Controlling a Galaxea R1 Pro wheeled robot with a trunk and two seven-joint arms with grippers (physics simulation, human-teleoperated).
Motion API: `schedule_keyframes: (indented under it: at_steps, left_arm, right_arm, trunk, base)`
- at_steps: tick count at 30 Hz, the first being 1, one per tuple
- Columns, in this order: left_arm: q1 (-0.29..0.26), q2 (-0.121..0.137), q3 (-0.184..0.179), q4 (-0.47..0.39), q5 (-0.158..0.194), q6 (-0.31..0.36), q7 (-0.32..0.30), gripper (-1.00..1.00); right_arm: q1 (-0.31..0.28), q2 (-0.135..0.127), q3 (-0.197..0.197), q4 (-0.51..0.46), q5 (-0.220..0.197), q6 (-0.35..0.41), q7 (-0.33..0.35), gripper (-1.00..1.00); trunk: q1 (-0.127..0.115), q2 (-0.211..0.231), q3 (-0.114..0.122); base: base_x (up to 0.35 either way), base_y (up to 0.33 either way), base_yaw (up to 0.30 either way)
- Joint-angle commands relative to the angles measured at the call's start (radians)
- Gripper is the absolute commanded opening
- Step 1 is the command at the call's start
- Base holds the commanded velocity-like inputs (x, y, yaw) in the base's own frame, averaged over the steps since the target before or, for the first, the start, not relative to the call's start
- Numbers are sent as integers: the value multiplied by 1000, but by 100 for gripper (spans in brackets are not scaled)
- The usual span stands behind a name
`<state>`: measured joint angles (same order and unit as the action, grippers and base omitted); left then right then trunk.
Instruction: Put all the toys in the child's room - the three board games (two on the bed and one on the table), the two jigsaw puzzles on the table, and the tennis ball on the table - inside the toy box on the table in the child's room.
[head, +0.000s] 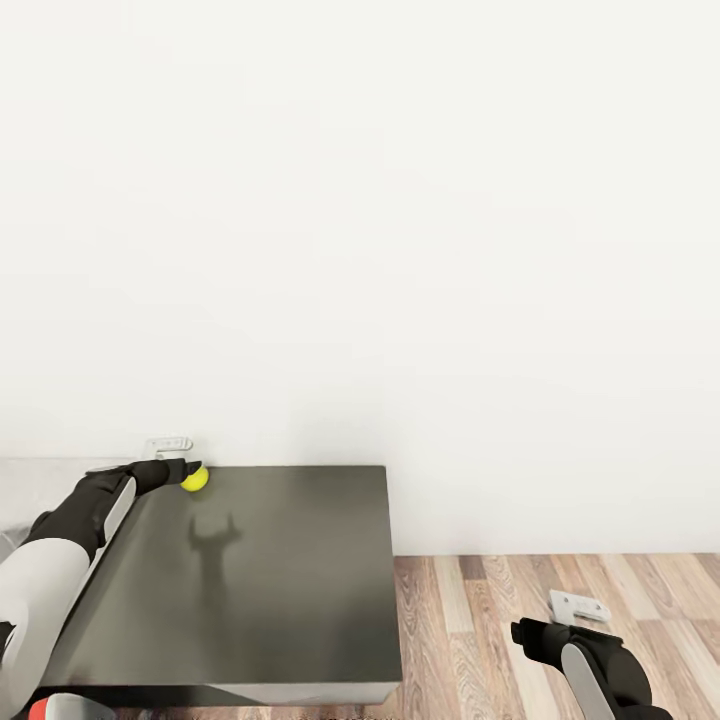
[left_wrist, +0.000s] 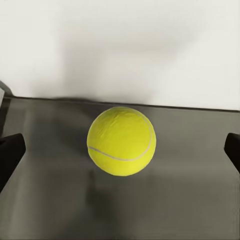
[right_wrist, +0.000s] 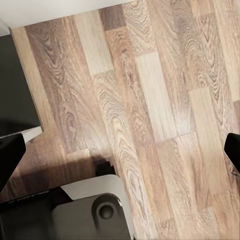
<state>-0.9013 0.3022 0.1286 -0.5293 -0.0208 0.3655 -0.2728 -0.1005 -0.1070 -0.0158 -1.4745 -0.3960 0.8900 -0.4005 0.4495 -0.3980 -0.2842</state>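
Tennis ball (head: 194, 479) at back left corner of dark shelf unit top (head: 270, 570), near the white wall (head: 400, 250). Left gripper (head: 185, 470) spread wide, ball between its fingers. Right gripper (head: 520, 632) wide, empty, over wood floor (head: 480, 610).

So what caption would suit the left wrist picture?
Open left pincer lined up on the tennis ball resting on the dark shelf top.
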Motion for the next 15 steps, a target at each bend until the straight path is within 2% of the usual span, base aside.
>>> schedule_keyframes:
  at_steps: [1,8,15]
  left_arm:
    - [-1,0,6,-1,-2,7,-6,100]
    - [-1,0,5,-1,-2,7,-6,100]
    - [-1,-1,3,-1,-2,6,-6,100]
  right_arm:
    - [-1,0,0,-1,-10,3,-9,100]
    - [-1,0,0,-1,-11,3,-9,100]
    - [-1,0,0,-1,-11,3,-9,100]
  trunk:
    - [1,-2,-4]
    - [1,-2,-15]
    - [1,-2,-26]
  base:
    - [46,6,0]
    - [96,46,0]
    - [19,9,0]
